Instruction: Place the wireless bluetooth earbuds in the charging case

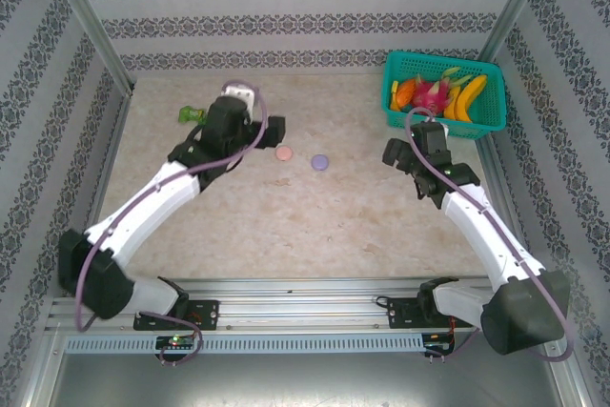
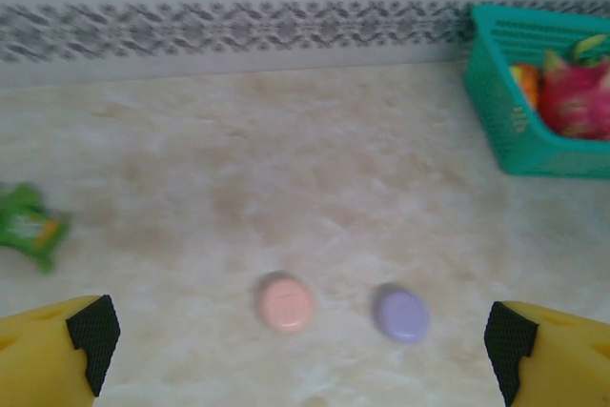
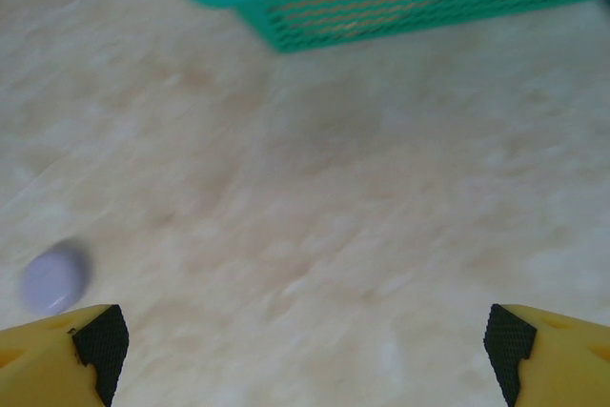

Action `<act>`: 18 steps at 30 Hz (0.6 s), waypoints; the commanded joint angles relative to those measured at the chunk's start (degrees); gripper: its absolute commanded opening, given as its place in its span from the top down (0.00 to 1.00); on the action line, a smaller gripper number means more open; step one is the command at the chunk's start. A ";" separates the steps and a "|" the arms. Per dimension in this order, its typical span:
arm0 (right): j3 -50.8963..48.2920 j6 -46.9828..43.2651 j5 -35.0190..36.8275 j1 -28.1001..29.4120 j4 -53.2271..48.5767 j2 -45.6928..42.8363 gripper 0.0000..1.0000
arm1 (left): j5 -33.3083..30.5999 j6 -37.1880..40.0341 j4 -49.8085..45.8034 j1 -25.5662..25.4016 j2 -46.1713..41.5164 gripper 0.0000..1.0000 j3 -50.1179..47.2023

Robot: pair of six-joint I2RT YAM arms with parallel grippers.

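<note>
Two small round charging cases lie shut on the marble table, a pink case (image 1: 283, 153) and a lilac case (image 1: 319, 162) to its right. The left wrist view looks down on the pink case (image 2: 286, 303) and the lilac case (image 2: 400, 314), both a little ahead of my left gripper (image 2: 300, 350), which is open and holds nothing. My left gripper (image 1: 275, 129) hovers just behind the pink case. My right gripper (image 1: 396, 153) is open and empty, right of the lilac case (image 3: 54, 276). The earbuds are out of view.
A teal basket (image 1: 467, 125) of toy fruit stands at the back right, and its wall (image 3: 429, 2) runs across the top of the right wrist view. A green packet (image 1: 191, 113) lies at the back left. Patterned walls enclose the table.
</note>
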 commanded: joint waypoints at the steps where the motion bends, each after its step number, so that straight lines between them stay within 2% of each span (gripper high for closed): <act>1: -7.11 -7.38 16.07 -0.46 12.30 -1.72 0.02 | -11.14 14.63 18.34 1.75 -6.08 0.00 -12.38; 4: -11.81 -13.51 19.87 -1.30 22.53 -0.55 0.02 | -13.66 17.98 20.63 5.56 -10.75 0.00 -19.25; 9: -16.65 -19.36 17.67 -3.15 34.73 4.90 0.02 | -12.96 18.38 25.97 12.62 -15.04 0.00 -30.13; 13: -20.89 -22.74 14.43 -3.31 45.42 8.22 0.02 | -13.84 16.94 31.85 14.72 -13.22 0.00 -36.28; 18: -26.87 -25.58 9.63 -3.41 60.16 11.05 0.02 | -13.72 16.96 45.31 16.07 -4.59 0.00 -42.16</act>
